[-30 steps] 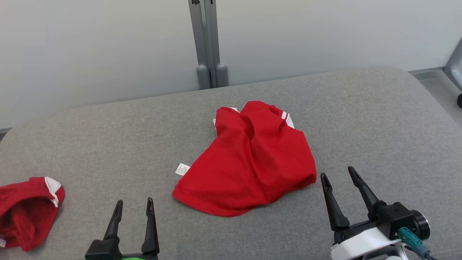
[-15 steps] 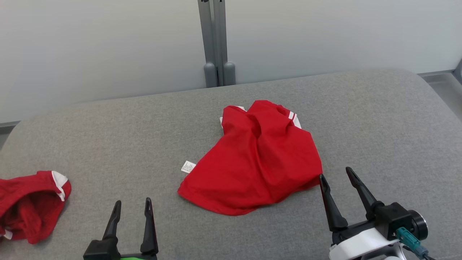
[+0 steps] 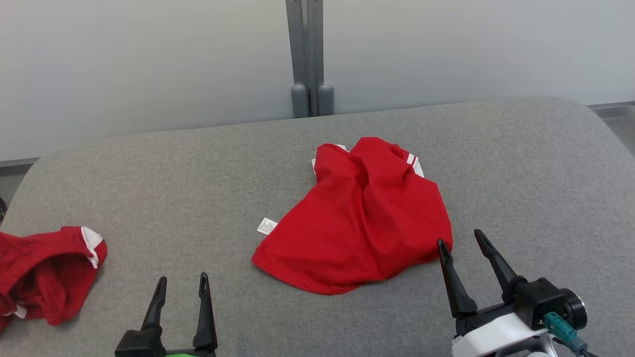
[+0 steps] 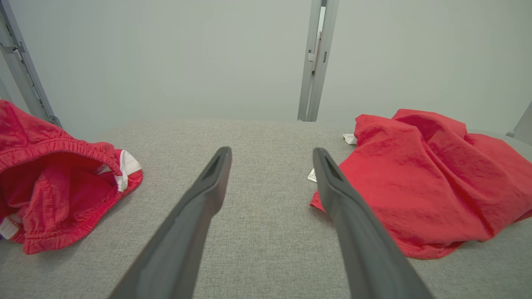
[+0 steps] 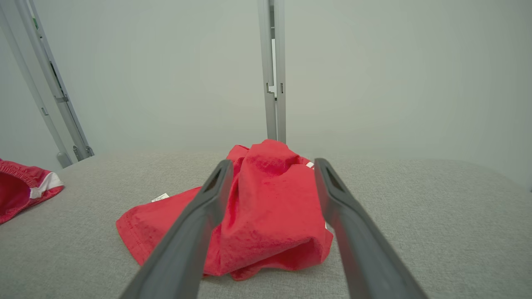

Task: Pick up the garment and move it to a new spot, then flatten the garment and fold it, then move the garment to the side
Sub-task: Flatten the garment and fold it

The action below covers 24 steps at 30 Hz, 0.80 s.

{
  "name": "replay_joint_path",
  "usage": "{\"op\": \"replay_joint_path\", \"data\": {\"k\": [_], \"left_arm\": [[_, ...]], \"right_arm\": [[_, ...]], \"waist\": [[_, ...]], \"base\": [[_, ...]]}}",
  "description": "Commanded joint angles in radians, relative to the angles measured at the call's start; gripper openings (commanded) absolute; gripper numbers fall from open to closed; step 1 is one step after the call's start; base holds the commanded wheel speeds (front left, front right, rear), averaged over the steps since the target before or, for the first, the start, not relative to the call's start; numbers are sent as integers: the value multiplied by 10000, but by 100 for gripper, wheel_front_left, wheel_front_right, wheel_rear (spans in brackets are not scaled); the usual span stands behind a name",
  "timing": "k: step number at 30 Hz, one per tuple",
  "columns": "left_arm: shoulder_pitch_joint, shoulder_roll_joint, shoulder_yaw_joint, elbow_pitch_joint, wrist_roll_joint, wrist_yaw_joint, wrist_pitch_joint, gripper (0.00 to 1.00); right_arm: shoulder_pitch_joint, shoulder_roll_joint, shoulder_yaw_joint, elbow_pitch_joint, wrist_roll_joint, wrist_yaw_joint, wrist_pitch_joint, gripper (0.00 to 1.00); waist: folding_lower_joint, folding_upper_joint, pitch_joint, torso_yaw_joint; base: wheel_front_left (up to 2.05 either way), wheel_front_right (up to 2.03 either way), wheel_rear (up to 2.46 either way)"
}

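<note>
A crumpled red garment (image 3: 357,218) with white stripes and a white label (image 3: 266,226) lies in the middle of the grey padded surface (image 3: 149,188). My right gripper (image 3: 460,238) stands open at its near right corner, its left fingertip in the air, not touching the cloth. The right wrist view shows the garment (image 5: 266,207) straight ahead between the open fingers of my right gripper (image 5: 273,162). My left gripper (image 3: 183,277) is open over bare surface, near and left of the garment. In the left wrist view the garment (image 4: 428,178) lies to the right of my left gripper (image 4: 272,151).
A second red garment with white trim (image 3: 44,272) lies bunched at the surface's left edge, also seen as red shorts (image 4: 54,182) with an elastic waistband. A grey post (image 3: 307,59) stands against the pale wall behind the far edge.
The whole head picture has shifted to the right, so the camera has turned; the garments lie as before. My right gripper's left fingertip now overlaps the garment's corner in the head view, without touching it.
</note>
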Motion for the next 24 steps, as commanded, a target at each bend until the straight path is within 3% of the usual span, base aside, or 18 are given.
{"op": "replay_joint_path", "data": {"k": [1, 24], "left_arm": [[-11, 17, 5, 13, -47, -47, 2, 100], [65, 17, -16, 50, 34, -64, 3, 100]], "right_arm": [[-82, -2, 6, 16, 41, -3, 1, 100], [9, 4, 52, 17, 90, -3, 1, 100]], "waist": [[0, 0, 1, 25], [0, 0, 24, 148]], "base": [[0, 0, 0], [0, 0, 0]]}}
